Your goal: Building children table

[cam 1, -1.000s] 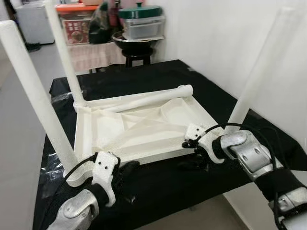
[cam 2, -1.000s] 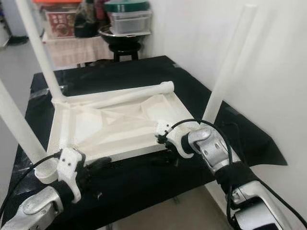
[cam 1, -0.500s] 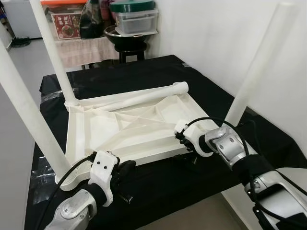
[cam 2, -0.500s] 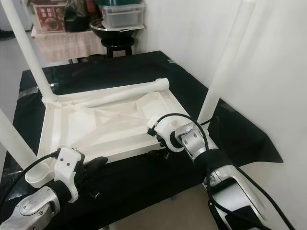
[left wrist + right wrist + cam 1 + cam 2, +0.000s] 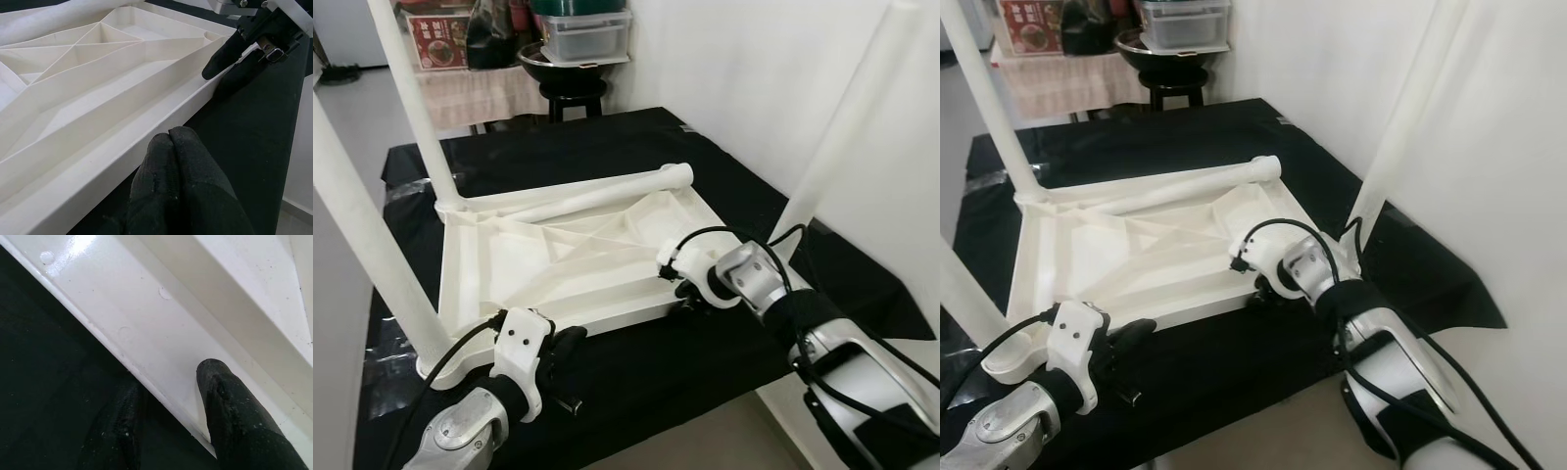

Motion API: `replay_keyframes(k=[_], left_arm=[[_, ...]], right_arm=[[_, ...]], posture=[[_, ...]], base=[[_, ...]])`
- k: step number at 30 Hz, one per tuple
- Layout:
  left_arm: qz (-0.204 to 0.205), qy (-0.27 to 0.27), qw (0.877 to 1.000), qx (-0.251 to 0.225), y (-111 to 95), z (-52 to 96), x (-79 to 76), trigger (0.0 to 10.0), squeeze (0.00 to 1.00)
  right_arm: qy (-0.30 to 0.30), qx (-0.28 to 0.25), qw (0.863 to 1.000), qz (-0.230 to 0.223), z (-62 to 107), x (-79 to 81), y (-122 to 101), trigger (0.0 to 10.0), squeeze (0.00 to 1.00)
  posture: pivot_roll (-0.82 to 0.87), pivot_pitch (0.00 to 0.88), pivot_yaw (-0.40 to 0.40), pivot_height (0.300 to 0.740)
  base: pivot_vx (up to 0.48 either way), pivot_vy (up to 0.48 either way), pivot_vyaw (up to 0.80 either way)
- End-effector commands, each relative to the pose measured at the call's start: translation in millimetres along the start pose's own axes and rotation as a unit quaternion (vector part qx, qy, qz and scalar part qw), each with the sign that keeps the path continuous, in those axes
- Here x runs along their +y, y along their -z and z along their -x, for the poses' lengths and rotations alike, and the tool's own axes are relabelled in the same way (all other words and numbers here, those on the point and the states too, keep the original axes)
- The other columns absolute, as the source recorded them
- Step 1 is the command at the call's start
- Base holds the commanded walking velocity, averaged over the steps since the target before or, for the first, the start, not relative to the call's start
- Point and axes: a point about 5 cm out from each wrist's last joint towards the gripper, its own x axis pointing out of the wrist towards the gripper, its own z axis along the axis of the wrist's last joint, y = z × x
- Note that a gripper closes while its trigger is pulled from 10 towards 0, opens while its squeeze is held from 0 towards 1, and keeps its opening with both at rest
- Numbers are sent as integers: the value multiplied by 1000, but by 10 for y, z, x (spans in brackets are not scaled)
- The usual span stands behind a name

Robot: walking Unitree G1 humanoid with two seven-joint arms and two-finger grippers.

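Between the parted fingers of the right gripper (image 5: pixel 166 416), near edge of the upturned white tabletop (image 5: pixel 558 264), one finger inside the rim, the other outside over the black cloth (image 5: pixel 705 362). Beside the same edge, left gripper (image 5: pixel 173 147), fingers pressed together, holding nothing. Three legs upright; a fourth leg (image 5: pixel 597 196) lying across the far rim.

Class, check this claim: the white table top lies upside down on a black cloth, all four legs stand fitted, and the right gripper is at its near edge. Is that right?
Not quite. The left eye view shows three upright legs; the fourth leg lies flat across the table top. The black cloth and the right gripper are as stated.
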Motion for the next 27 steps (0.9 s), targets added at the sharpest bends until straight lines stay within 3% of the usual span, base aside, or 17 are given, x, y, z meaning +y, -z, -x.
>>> replay_keyframes(k=[1, 5, 6, 7, 10, 11, 12, 13, 14, 16, 21, 22, 23, 25, 27], left_arm=[[-5, -2, 1000, 8, 15, 13, -14, 10000, 0], [-6, -3, 1000, 8, 12, 15, -17, 10000, 0], [-7, -3, 1000, 9, 9, 18, -19, 10000, 0], [-7, -3, 1000, 9, 9, 18, -19, 10000, 0], [-8, -4, 1000, 10, 5, 20, -15, 10000, 0], [-8, -4, 1000, 10, 5, 20, -15, 10000, 0], [-9, -5, 1000, 10, 5, 22, -12, 10000, 0], [-9, -5, 1000, 10, 5, 23, -10, 10000, 0], [-9, -5, 1000, 10, 5, 23, -10, 10000, 0], [-10, -5, 1000, 10, 4, 23, -8, 10000, 0], [-11, -5, 1000, 11, 3, 19, -6, 10000, 0], [-12, -6, 1000, 11, 3, 14, -6, 10000, 0], [-12, -6, 1000, 11, 3, 14, -6, 10000, 0], [-18, -7, 1000, 11, 0, 2, -13, 10000, 0], [-20, -7, 1000, 11, 0, -1, -17, 10000, 0]], right_arm=[[2, -17, 999, -33, -24, 12, -15, 0, 0], [-16, -22, 999, -45, -66, 84, -50, 0, 0], [-30, -50, 993, -103, -108, 170, -150, 0, 0], [-30, -50, 993, -103, -108, 170, -150, 0, 0], [-63, -96, 969, -217, -152, 314, -349, 0, 0], [-63, -96, 969, -217, -152, 314, -349, 0, 0], [-90, -115, 954, -261, -174, 430, -458, 0, 0], [-98, -122, 948, -276, -181, 476, -498, 0, 0], [-98, -122, 948, -276, -181, 476, -498, 0, 0], [-121, -132, 938, -297, -200, 622, -616, 0, 0], [-131, -143, 933, -303, -216, 753, -746, 0, 0], [-130, -157, 931, -304, -248, 857, -875, 0, 0], [-130, -157, 931, -304, -248, 857, -875, 0, 0], [-127, -172, 931, -297, -310, 1085, -1102, 0, 0], [-129, -173, 932, -290, -324, 1168, -1165, 0, 0]], posture=[[17, 78, -60, 740], [16, 81, -58, 740], [15, 83, -59, 740], [15, 83, -59, 740], [14, 85, -61, 740], [14, 85, -61, 740], [15, 86, -59, 740], [15, 86, -59, 740], [15, 86, -59, 740], [15, 86, -59, 740], [22, 84, -55, 740], [23, 83, -56, 740], [23, 83, -56, 740], [42, 81, -66, 740], [47, 81, -69, 740]], base=[[0, 0, 0], [0, 0, 0], [0, 0, 0], [0, 0, 0], [0, 0, 0], [0, 0, 0], [0, 0, 0], [0, 0, 0], [0, 0, 0], [0, 0, 0], [0, 0, 0], [0, 0, 0], [0, 0, 0], [0, 0, 0], [0, 0, 0]])
